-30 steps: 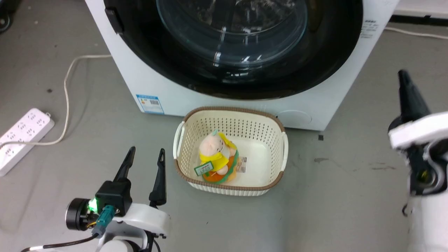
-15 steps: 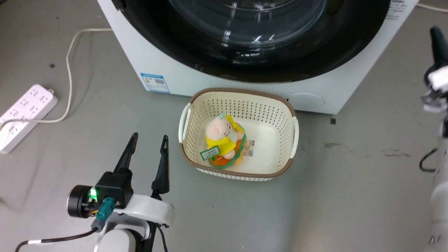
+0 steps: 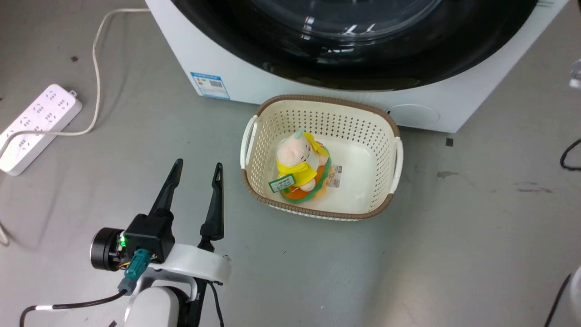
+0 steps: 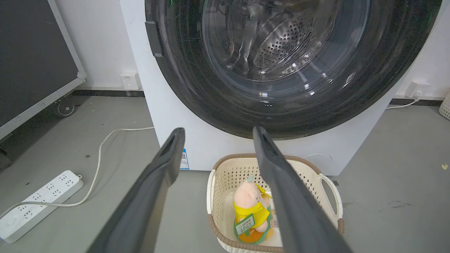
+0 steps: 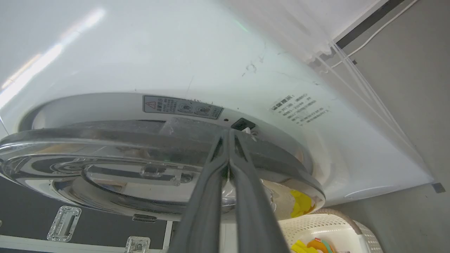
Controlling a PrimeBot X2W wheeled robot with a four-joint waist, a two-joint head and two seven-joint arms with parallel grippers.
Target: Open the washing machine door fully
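Right fingers (image 5: 218,154), pressed together, tips at the right rim of the door (image 5: 105,165), beside the latch (image 5: 242,123); door lies on the washer (image 5: 140,52) front, straight ahead. Left fingers (image 3: 214,200), spread and empty, hang well apart. Right arm nearer.

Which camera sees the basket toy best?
Head view: the toy sits whole in the basket. In the left wrist view a finger crowds its side; the right wrist view catches a yellow and orange scrap.

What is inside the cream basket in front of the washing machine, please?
A plush toy in yellow with a green tag lies in the basket, beside a printed label. The floor under the toy is covered.
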